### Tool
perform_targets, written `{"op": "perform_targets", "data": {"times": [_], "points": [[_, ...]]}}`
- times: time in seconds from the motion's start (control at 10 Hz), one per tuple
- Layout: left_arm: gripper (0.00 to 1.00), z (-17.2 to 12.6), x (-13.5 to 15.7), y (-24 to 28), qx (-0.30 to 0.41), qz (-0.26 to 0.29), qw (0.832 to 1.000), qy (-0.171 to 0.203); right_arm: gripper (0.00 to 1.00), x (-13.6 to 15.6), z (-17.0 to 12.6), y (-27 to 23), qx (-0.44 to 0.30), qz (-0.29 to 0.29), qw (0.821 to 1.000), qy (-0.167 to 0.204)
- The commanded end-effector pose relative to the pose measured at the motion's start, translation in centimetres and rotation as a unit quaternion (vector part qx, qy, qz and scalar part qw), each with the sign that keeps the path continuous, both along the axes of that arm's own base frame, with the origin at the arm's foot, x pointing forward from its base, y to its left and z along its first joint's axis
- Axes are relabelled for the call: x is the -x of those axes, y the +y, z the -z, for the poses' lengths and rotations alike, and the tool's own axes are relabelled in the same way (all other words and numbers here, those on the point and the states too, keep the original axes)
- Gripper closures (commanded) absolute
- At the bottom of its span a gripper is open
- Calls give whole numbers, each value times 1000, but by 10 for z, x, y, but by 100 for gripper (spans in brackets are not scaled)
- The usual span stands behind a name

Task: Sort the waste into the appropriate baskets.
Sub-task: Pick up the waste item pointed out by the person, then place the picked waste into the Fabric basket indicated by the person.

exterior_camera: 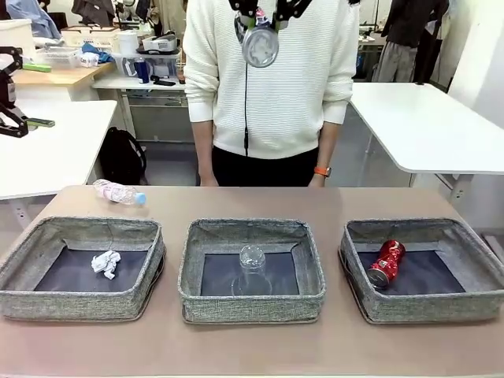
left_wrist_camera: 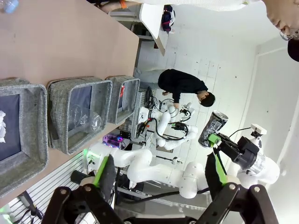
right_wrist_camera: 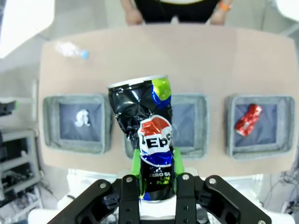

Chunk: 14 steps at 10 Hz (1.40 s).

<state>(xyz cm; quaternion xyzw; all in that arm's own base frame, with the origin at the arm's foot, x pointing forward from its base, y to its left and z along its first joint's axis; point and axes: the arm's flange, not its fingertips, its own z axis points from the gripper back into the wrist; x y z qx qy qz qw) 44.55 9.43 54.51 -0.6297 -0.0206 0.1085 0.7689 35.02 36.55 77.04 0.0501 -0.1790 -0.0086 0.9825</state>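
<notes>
My right gripper (right_wrist_camera: 153, 161) is shut on a dented dark blue can (right_wrist_camera: 142, 121), held roughly level high over the table. From the front the can (exterior_camera: 260, 46) shows end-on at the top, before the person's chest. Three grey baskets stand in a row. A crumpled paper ball (exterior_camera: 105, 262) lies in the left basket (exterior_camera: 79, 303). The middle basket (exterior_camera: 252, 307) holds a clear plastic cup (exterior_camera: 252, 268). In the right basket (exterior_camera: 429, 309) lies a red can (exterior_camera: 387, 262). A clear bottle (exterior_camera: 118, 192) lies on the table's far left. My left gripper (left_wrist_camera: 159, 163) is open and holds nothing, off the table's side.
A person in a white sweater stands at the far edge, a hand (exterior_camera: 319, 177) resting by the table's rim. Bare tabletop (exterior_camera: 260, 205) runs between the baskets and the far edge. White tables stand behind on both sides.
</notes>
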Motion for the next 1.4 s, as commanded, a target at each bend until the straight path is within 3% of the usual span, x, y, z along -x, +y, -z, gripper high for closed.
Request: {"op": "perform_targets", "data": {"times": [0.0,1.3], "points": [[0,-3,1,0,7,1,1000,-4,71,2,4,4,-10,-6,1000,10],[0,-3,1,0,7,1,1000,-4,71,2,4,4,-10,-6,1000,10]]}}
